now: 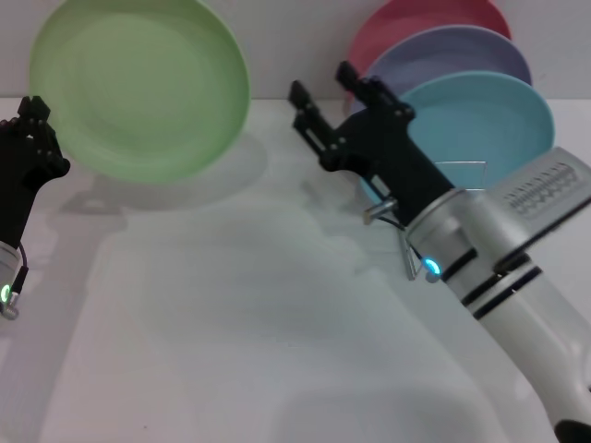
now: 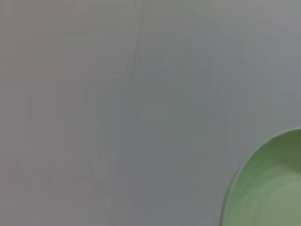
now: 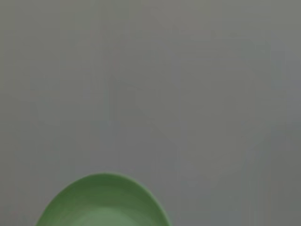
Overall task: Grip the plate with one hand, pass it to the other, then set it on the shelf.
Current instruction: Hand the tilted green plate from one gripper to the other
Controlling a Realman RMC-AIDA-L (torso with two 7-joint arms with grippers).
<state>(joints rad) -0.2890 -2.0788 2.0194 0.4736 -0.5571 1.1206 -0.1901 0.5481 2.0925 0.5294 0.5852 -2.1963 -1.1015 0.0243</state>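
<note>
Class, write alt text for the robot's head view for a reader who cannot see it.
The left end effector holds a light-green plate tilted up by its edge above a white table. The right end effector reaches toward it, open, in front of pink, lavender and light-blue plates standing in a wire rack.

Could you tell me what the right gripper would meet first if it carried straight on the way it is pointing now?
Probably the green plate held up at the left gripper: the open right gripper points toward it, though depth is unclear.

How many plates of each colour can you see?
Green plate, held up by the left claw: 1
Pink plate: 1
Lavender plate: 1
Light-blue plate: 1
Total: 4 plates
</note>
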